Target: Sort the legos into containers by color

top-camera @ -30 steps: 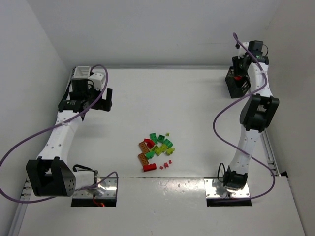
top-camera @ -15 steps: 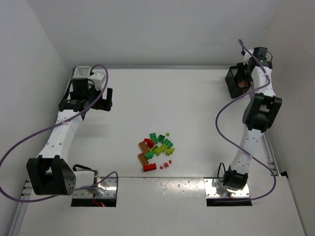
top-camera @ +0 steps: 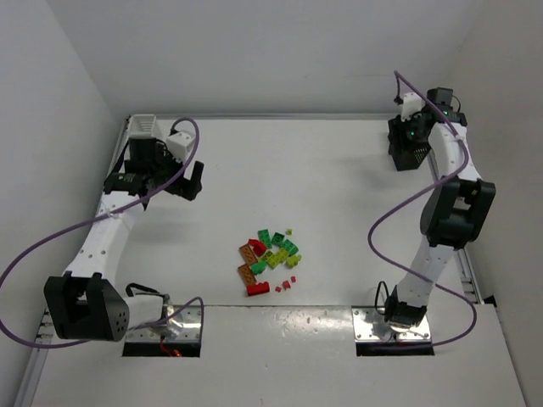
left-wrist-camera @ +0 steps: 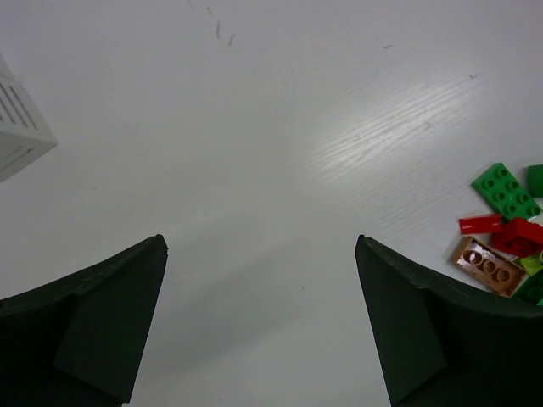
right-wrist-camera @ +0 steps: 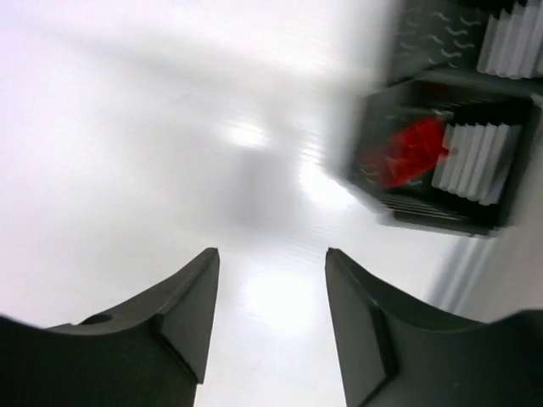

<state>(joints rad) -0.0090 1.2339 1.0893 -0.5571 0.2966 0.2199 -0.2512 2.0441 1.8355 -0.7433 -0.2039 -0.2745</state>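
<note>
legos [top-camera: 270,261] heaped on table [top-camera: 339,195] centre, red, orange, green and lime | left gripper [left-wrist-camera: 260,254] beyond heap, to its left, fingers wide apart, empty | white bin [top-camera: 142,127] far-left corner | right gripper [right-wrist-camera: 271,259] far right, fingers apart, empty, beside black bin [top-camera: 409,158] holding red brick [right-wrist-camera: 405,151]

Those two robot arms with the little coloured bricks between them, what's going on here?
Two robot arms are sorting small plastic bricks by colour into bins. The loose pile of red, orange, green and lime bricks lies mid-table. The right hand hovers open and empty beside the black slatted bin, which holds a red brick. The left hand is open and empty too, near the white slatted bin, with nothing picked up.
</note>
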